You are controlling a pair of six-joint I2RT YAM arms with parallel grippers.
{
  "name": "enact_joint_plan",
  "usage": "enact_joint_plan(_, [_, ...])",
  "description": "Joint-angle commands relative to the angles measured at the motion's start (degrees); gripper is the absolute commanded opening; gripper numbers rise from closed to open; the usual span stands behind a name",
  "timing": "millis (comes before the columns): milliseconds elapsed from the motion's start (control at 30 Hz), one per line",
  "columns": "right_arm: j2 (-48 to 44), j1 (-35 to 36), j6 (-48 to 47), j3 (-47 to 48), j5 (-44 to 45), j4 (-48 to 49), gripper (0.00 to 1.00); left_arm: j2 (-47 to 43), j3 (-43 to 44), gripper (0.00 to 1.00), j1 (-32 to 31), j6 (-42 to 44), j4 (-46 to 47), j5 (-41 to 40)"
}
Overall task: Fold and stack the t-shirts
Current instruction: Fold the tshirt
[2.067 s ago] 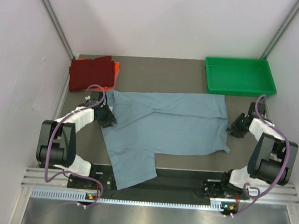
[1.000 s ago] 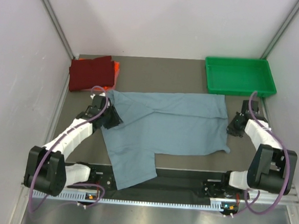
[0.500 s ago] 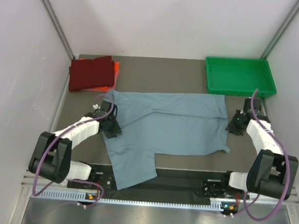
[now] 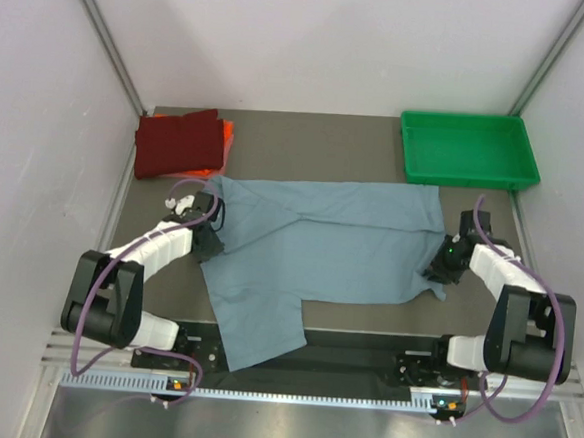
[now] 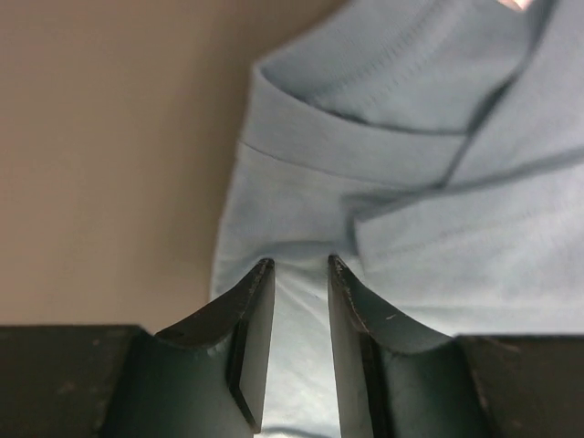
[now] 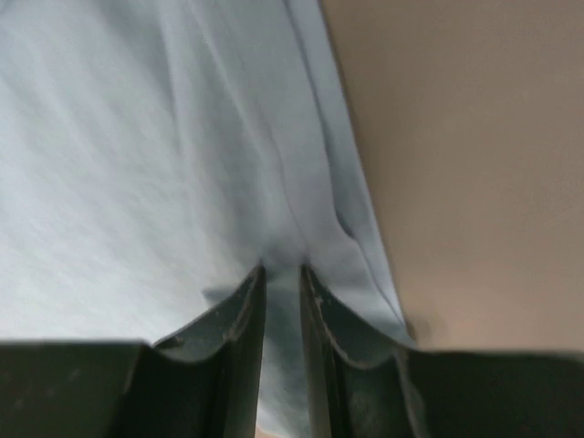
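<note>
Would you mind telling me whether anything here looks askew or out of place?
The grey-blue t-shirt lies crooked, one flap spilling past the near edge of the table. At far left, the orange shirt pokes out from under the dark red shirt, so that stack is uneven.

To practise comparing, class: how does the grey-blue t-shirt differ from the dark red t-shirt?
The grey-blue t-shirt lies spread open; the dark red t-shirt is folded. The grey-blue one covers far more table than the red. The red rests on an orange t-shirt; the grey-blue lies straight on the table. Both are cloth.
</note>
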Motion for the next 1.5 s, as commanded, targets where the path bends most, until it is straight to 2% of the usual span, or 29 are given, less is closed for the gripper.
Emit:
enact_joint_plan(0, [3.8,0.6,3.7,-1.2,2.3,4.1,0.22,3.2,-0.1,0.35,1.9,0.8,-5.1,-7.9])
enact_joint_plan(167, [5.0,0.8,2.7,1.6,15.1,2.6,0.22,3.0,0.4,0.36,2.6,2.6,-4.3,-10.8])
enact_joint_plan(267, [3.6,4.4,3.2,4.2,23.7,-0.2,0.23,4.0,1.0,0.36,2.6,2.4,-4.4,-11.1])
enact_joint_plan(333, [3.4,6.6,3.2,5.1,27.3,-1.3,0.24,4.2,1.3,0.36,2.6,2.5,-4.1,-11.2])
enact_joint_plan(500, [4.2,6.7,2.9,7.1,30.2,-4.2,0.27,3.9,1.4,0.35,2.6,2.3,-4.2,-11.1])
enact_joint_plan(600, [2.7,8.7,3.0,9.3,28.6,-5.3,0.28,1.7,2.7,0.36,2.6,2.7,-5.9,-8.3])
enact_joint_plan(733, [0.8,8.8,3.3,13.0,19.6,-3.3,0.32,-3.8,5.9,0.38,2.6,6.2,-5.9,0.3])
enact_joint_plan(800, [2.4,8.4,2.8,15.6,17.8,-1.5,0.34,-6.6,8.3,0.41,2.6,7.3,-5.7,2.6])
enact_joint_plan(867, [4.3,8.1,0.0,17.2,14.4,3.6,0.36,-8.0,10.2,0.44,2.7,8.0,-5.1,5.2])
enact_joint_plan(900, [5.3,7.6,-4.3,17.6,12.3,5.2,0.38,-8.2,10.6,0.45,2.7,8.8,-4.8,5.7])
enact_joint_plan(933, [8.0,5.5,-6.3,18.9,6.8,6.3,0.39,-8.2,11.0,0.45,2.7,9.1,-4.0,6.6])
enact_joint_plan(1033, [12.5,3.8,-11.2,20.8,0.7,9.4,0.41,-8.1,9.5,0.45,2.6,9.3,-2.4,12.9])
enact_joint_plan(1167, [17.1,2.8,-12.6,22.4,1.2,11.2,0.45,-9.7,4.6,0.45,2.6,8.5,1.1,18.6])
enact_joint_plan(1467, [18.0,0.4,-15.7,24.7,2.0,13.5,0.45,-2.3,-0.4,0.43,2.6,7.6,4.0,18.7])
